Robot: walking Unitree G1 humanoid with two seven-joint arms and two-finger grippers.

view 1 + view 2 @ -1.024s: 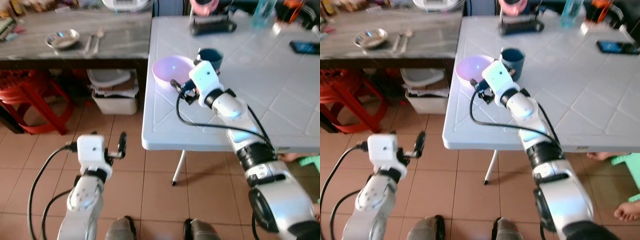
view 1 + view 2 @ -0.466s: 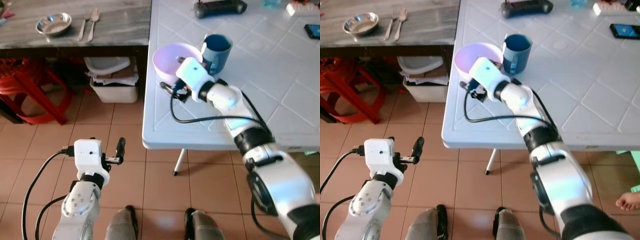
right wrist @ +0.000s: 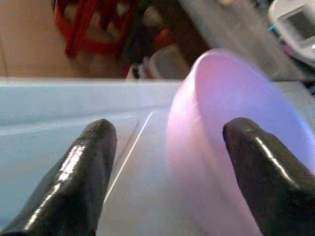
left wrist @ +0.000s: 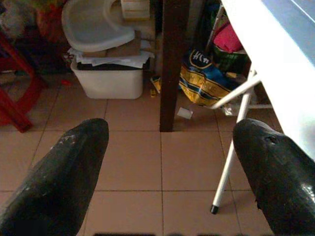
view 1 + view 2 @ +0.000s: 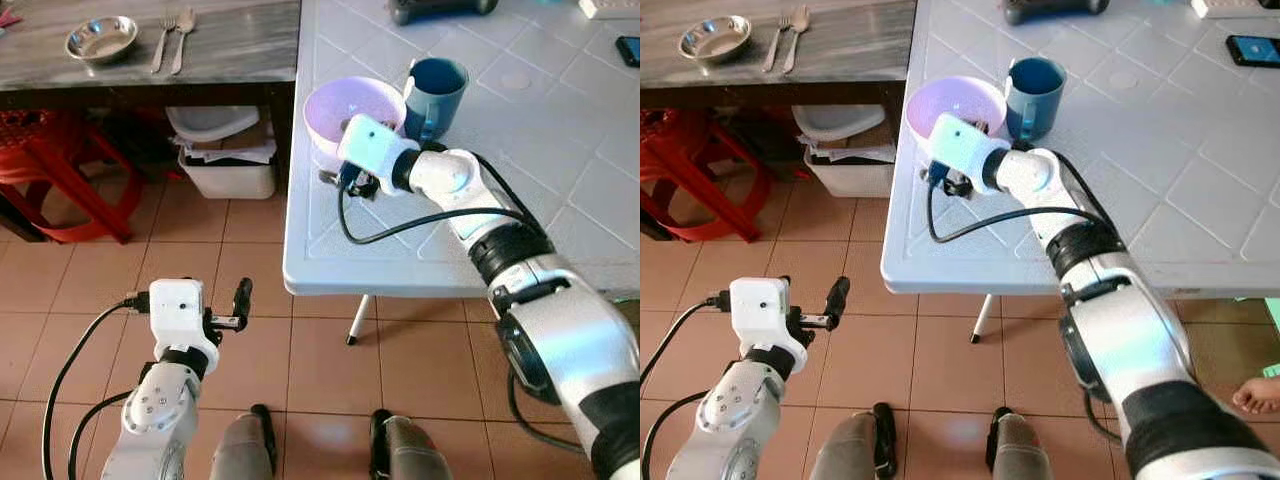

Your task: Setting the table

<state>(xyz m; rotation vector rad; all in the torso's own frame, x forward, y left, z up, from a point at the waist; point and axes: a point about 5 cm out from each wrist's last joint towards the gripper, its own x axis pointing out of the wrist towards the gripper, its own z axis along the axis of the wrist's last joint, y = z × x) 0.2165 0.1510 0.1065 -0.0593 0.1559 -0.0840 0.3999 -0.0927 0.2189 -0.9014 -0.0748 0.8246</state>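
A lilac bowl (image 5: 345, 100) stands near the left edge of the white table (image 5: 520, 200), with a blue mug (image 5: 436, 84) right beside it. My right gripper (image 3: 170, 132) is open at the bowl's near rim (image 5: 338, 152). In the right wrist view one finger (image 3: 261, 172) lies on the bowl's side and the other finger (image 3: 83, 167) over the bare tabletop, with the bowl's wall (image 3: 202, 147) between them. My left gripper (image 4: 170, 135) hangs open and holds nothing, high over the tiled floor (image 5: 238, 300).
A dark wooden table (image 5: 230, 50) to the left carries a steel bowl (image 5: 100, 38), a fork and a spoon (image 5: 172, 40). Under it are a white bin (image 5: 228, 165) and a red stool (image 5: 60, 170). A phone (image 5: 1252, 48) lies far right. A person's foot (image 5: 1260, 395) is nearby.
The camera has tilted down and closer. My right gripper has moved from beside the bowl, near the mug, round to the bowl's near rim. The left arm has stayed put.
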